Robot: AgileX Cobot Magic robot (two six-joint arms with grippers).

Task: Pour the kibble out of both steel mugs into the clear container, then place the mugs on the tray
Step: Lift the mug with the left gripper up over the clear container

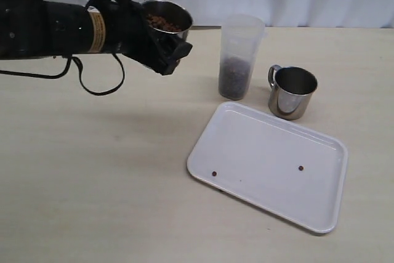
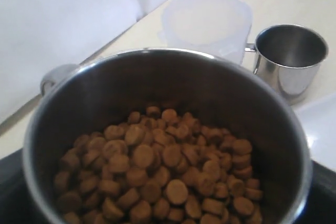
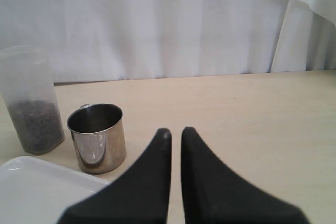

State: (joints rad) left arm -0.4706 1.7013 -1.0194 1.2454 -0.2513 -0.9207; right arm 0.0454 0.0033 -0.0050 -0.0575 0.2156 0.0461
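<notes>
My left gripper (image 1: 162, 40) is shut on a steel mug (image 1: 167, 18), held up in the air to the left of the clear container (image 1: 239, 60). The mug (image 2: 210, 82) is roughly upright and holds brown kibble (image 2: 163, 177). The clear container (image 2: 207, 22) stands on the table with dark kibble (image 1: 234, 79) filling its lower part. A second steel mug (image 1: 293, 92) stands empty to the container's right, handle towards it. The white tray (image 1: 271, 146) lies in front of both. My right gripper (image 3: 172, 132) is shut, empty, hovering away from that mug (image 3: 98, 137).
Two loose pellets (image 1: 213, 173) (image 1: 300, 168) lie on the tray. A black cable (image 1: 98, 87) hangs in a loop under my left arm. A white curtain (image 3: 157, 19) closes off the far edge of the beige table (image 1: 92, 183).
</notes>
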